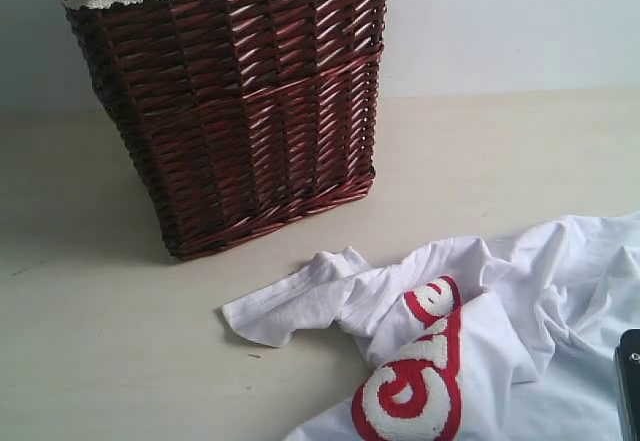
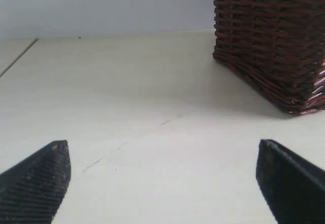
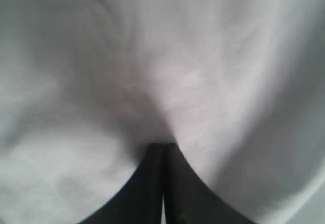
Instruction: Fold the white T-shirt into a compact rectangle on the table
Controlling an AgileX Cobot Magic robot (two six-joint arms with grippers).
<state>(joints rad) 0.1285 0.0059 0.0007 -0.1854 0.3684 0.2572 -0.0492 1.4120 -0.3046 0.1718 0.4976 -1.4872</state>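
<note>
The white T-shirt lies crumpled on the table at the front right, one sleeve pointing left, its red band of fuzzy white letters folded over on top. In the right wrist view my right gripper has its two black fingers pressed together at the tips, and the white T-shirt fills the picture with creases running into the tips. A black part of that arm shows at the exterior view's right edge. My left gripper stands wide open well above bare table, with nothing between its fingers.
A dark red-brown wicker basket with white lace trim stands at the back left of the exterior view, a little behind the shirt's sleeve. The left wrist view shows the same basket ahead of the open gripper, off to one side.
</note>
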